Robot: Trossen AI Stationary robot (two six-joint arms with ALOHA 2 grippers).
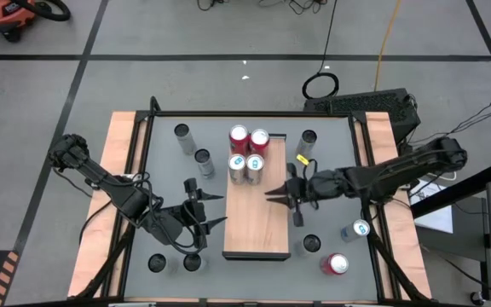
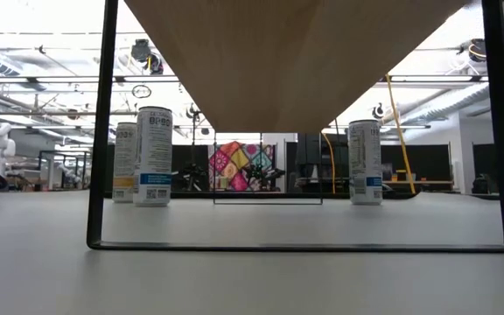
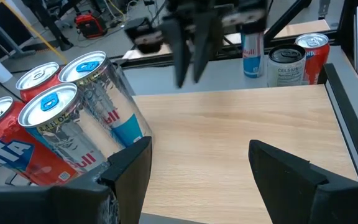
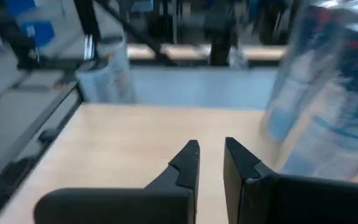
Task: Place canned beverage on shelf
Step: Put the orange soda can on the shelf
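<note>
shelf (image 1: pixel 257 223): one;
cans on shelf: four; two red-topped (image 1: pixel 239 135), two blue-topped (image 1: pixel 238 165);
cans on tabletop (image 1: pixel 335 141), left of shelf: four (image 1: pixel 182 132);
cans on tabletop, right of shelf: four sure (image 1: pixel 337 264); a possible fifth is half hidden by the right arm;
arms (image 1: pixel 382 175): two

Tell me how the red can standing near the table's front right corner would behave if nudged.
The red can seems to stand upright, so a nudge would probably slide or tip it. Its smooth metal wall likely slips in a loose grip. It sits near the table edge, so it might fall off.
</note>
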